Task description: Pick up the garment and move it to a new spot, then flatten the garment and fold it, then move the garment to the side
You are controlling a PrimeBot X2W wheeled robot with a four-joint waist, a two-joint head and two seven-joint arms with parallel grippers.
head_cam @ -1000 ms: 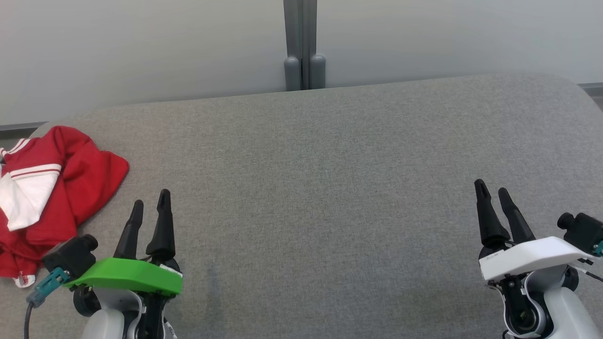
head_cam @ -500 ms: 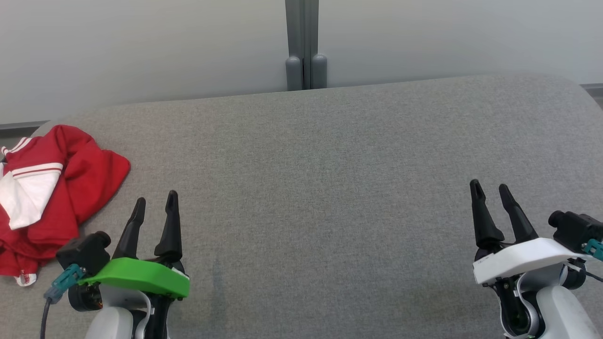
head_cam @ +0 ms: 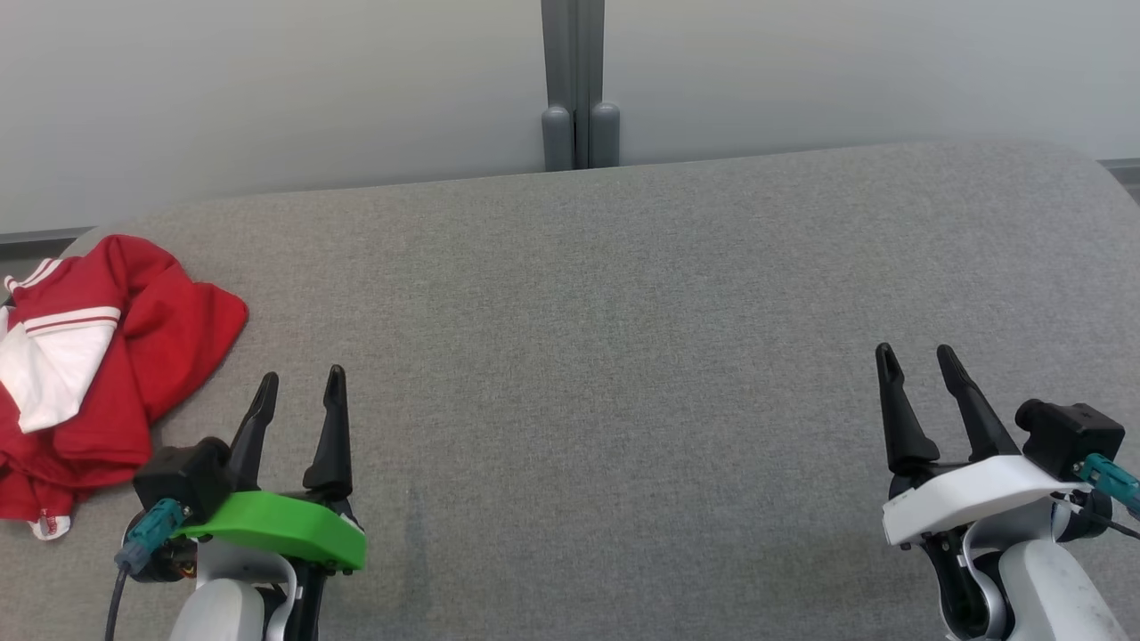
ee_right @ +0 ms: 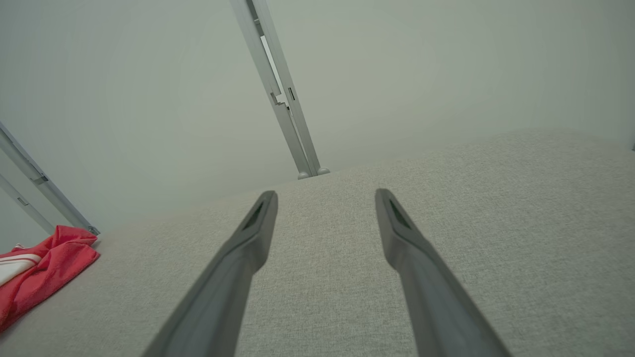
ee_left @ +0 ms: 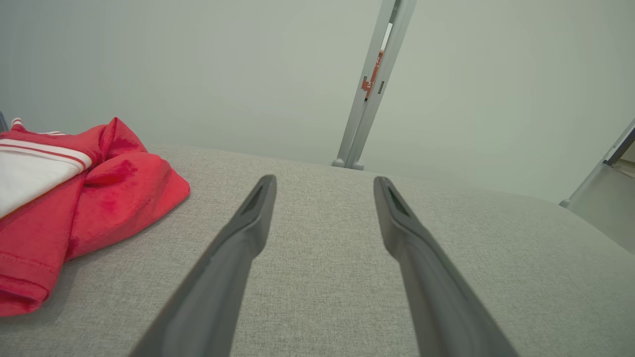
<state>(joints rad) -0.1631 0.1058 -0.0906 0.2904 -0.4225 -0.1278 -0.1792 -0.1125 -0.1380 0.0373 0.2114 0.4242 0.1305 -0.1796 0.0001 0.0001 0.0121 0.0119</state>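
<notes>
So the garment (head_cam: 107, 356), red with white panels, is seen crumpled at the far left edge of the grey bench (head_cam: 623, 356), not flattened or folded. The left claw (head_cam: 301, 374) is held wide and empty just right of the garment, not touching it. The right claw (head_cam: 914, 349) is spread wide too, empty, well apart over the bench's right side. A grey post (head_cam: 574, 89) is seen behind.

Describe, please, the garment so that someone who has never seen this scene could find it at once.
Find the wide grey fabric-covered table before the pale wall and follow it to its left edge. There, left of the green-capped left gripper, lies a crumpled red cloth garment. Its white, red-striped panel sets it apart from the plain grey around it.
</notes>
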